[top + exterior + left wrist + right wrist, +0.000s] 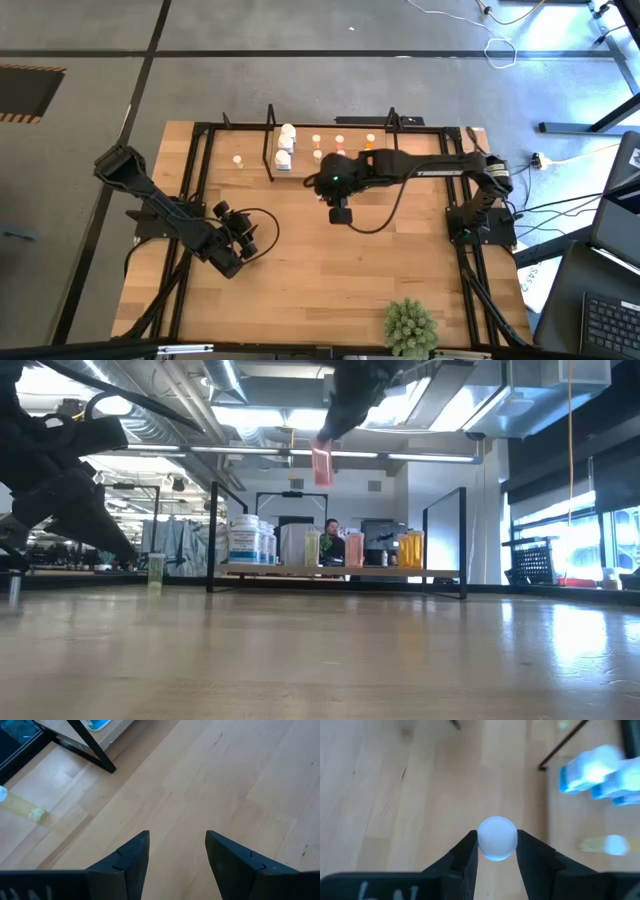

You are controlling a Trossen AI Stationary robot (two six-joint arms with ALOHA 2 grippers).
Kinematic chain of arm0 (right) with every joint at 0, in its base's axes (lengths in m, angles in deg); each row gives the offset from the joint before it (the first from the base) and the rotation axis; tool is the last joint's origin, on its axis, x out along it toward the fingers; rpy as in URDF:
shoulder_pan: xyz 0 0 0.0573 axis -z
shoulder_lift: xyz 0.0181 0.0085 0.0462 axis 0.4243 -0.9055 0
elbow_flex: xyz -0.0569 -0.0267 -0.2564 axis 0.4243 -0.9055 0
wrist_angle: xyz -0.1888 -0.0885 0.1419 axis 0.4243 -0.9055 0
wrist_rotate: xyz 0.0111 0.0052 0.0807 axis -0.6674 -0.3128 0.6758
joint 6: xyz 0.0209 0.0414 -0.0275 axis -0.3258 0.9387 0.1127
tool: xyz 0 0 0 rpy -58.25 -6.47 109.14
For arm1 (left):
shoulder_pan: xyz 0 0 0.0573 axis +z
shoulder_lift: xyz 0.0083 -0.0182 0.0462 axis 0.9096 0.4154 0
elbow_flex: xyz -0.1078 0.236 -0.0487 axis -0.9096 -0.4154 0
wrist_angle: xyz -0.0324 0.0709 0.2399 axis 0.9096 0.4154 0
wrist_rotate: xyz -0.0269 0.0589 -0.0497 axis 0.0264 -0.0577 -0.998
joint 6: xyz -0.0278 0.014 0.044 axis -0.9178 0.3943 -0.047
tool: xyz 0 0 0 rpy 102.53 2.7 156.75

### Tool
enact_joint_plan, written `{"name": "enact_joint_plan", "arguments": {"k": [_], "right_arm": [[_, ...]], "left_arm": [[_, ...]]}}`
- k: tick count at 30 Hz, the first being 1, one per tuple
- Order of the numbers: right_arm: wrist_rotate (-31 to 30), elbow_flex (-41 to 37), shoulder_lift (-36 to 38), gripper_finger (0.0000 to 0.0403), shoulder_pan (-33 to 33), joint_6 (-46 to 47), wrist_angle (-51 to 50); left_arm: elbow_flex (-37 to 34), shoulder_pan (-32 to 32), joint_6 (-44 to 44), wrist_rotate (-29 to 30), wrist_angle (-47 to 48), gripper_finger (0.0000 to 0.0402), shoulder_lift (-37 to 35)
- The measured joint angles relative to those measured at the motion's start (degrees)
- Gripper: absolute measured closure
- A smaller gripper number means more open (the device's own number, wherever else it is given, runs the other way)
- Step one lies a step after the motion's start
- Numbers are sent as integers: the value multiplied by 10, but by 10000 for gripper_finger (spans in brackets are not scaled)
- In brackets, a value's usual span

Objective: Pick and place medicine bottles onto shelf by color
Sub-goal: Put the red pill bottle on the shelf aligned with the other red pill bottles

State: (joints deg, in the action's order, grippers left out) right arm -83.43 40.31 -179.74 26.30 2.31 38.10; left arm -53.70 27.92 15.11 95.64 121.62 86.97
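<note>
The shelf point(330, 150) stands at the table's far middle, with white bottles point(286, 145) at its left end and pale, pink and orange bottles point(354, 548) further right. My right gripper point(326, 438) hangs high over the table in front of the shelf, shut on a pink bottle point(322, 463) with a white cap point(496, 837). One pale yellow bottle point(155, 572) stands on the table left of the shelf. My left gripper point(177, 850) waits open at the table's left, with only bare wood between its fingers. My right gripper pinches the pink bottle's cap point(496, 851) between its two fingers. The fingers slant down from above. The bottle hangs below them, slightly tilted, lifted well clear of the table.
A green bushy plant point(410, 325) sits at the near edge, right of centre. Black frame rails point(190, 200) run along the table's sides. Bare wood lies between the shelf and the near edge. A person sits in the room beyond the table.
</note>
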Motion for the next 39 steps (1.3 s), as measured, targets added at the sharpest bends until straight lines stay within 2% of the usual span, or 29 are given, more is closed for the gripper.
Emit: {"name": "enact_joint_plan", "arguments": {"k": [4, 9, 14, 17, 22, 29, 34, 39], "right_arm": [[-12, -16, 40, 282, 0, 6, 12], [-18, -105, 99, 282, 3, 27, 72], [-99, -220, 165, 281, 7, 42, 177], [-121, -285, 176, 281, 20, 53, 241], [-121, -362, 169, 281, 58, 80, 339], [-134, -395, 166, 280, 113, 148, 378], [-132, -395, 143, 280, 116, 159, 377], [-132, -395, 113, 280, 116, 164, 375]], "left_arm": [[0, 0, 0, 6, -1, 214, 0], [0, 0, 8, 16, -8, 214, 0], [0, 0, 14, 17, -12, 214, 0], [1, 0, 15, 17, -17, 214, 0], [23, 4, 37, 14, -17, 214, 0], [92, 35, 143, 3, -14, 214, 0], [136, 69, 221, 3, -11, 214, 0], [159, 96, 264, -7, -7, 214, 0]]}}
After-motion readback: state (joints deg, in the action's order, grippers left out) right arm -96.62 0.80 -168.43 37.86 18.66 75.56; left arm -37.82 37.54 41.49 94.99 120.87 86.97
